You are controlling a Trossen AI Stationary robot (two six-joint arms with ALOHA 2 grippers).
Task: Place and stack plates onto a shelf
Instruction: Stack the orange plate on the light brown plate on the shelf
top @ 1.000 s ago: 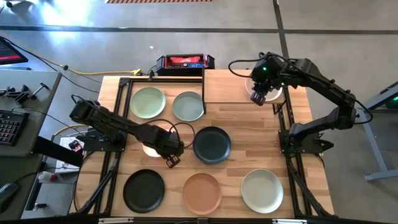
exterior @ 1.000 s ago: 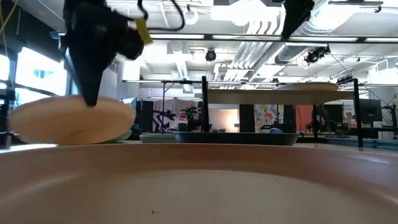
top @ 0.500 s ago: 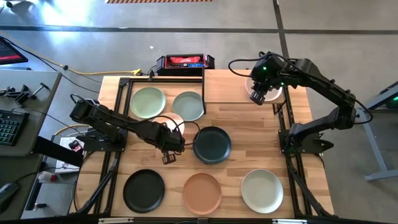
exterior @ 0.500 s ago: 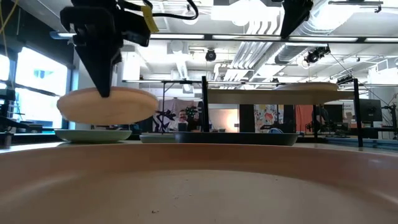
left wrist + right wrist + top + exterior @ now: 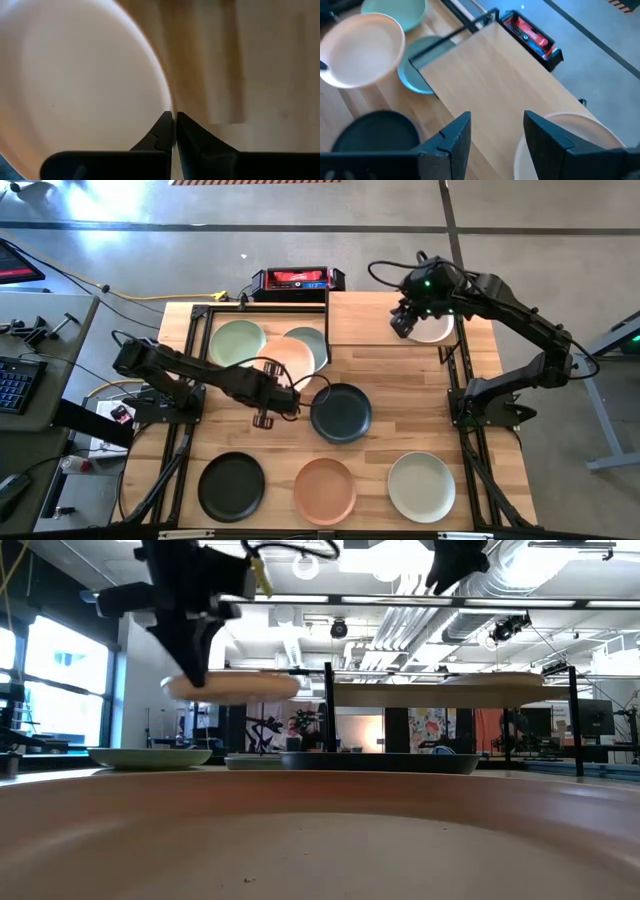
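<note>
Left end effector [image 5: 268,402] pinched tight on the rim of the peach plate [image 5: 287,356], holding it off the tabletop [image 5: 400,395], partly over the grey-green plate [image 5: 318,343]. Right end effector [image 5: 404,320] spread open, empty, above the shelf [image 5: 365,318], cream plate [image 5: 434,328] just beside it.

Right gripper [image 5: 492,135] fingers spread, over shelf panel [image 5: 495,85]. Off-white plate [image 5: 570,145] on shelf by one finger. Peach plate [image 5: 360,47] overlaps grey-green plate [image 5: 417,67]; pale green [image 5: 395,7] beyond, teal [image 5: 375,130] near. Red-black box [image 5: 532,37] past shelf.
</note>
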